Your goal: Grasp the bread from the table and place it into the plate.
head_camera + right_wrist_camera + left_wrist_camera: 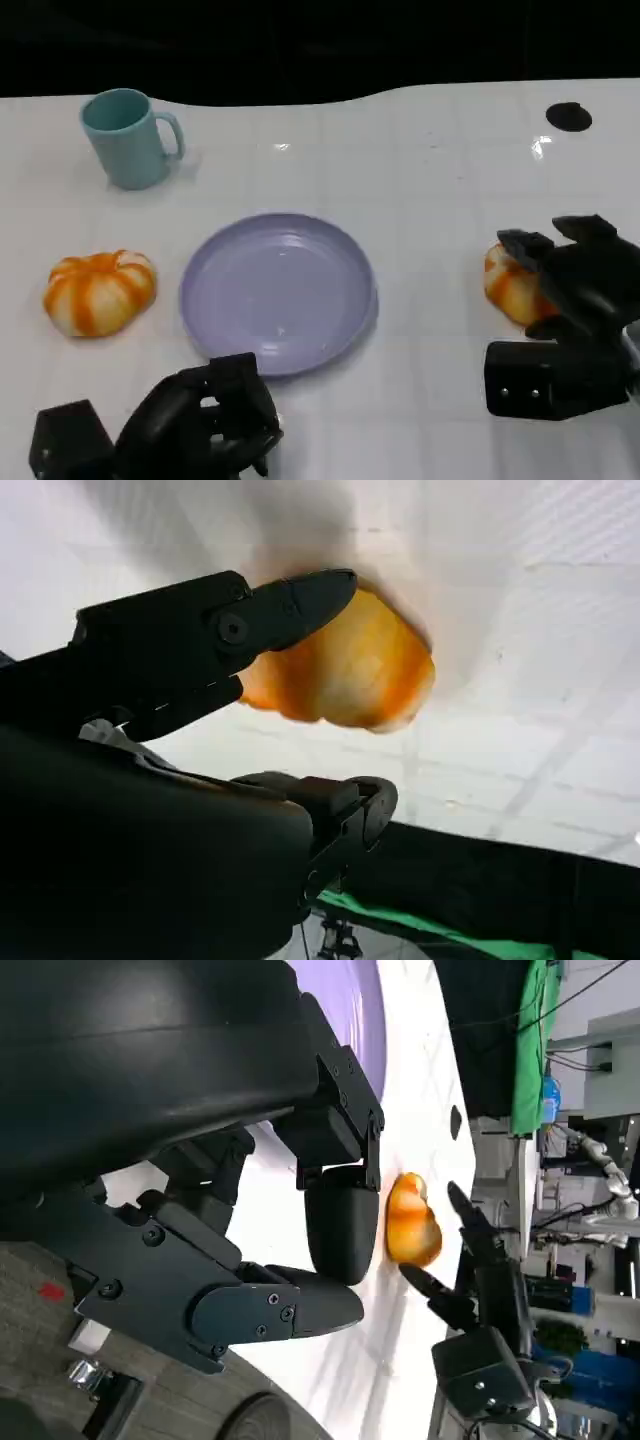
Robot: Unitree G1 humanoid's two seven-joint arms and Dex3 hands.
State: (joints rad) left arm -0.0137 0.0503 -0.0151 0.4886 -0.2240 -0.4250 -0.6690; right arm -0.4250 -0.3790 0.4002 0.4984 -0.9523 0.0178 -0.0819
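my right hand (560,290) spread around the bread (507,285) on the counter (430,180), fingers apart and not closed on it, right of the empty purple plate (277,291), my left hand (205,420) curled, holding nothing, second bread (98,291) far left

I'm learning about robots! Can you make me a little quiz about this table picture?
1. True or false: the plate already has bread on it.
2. What stands at the table's far left? A) cup B) spoon C) bottle
3. Fill in: the right hand reaches around the ____.

Key: 1 false, it is bare. 2 A, the blue cup. 3 bread; a second bread lies left of the plate, and the left hand holds nothing.
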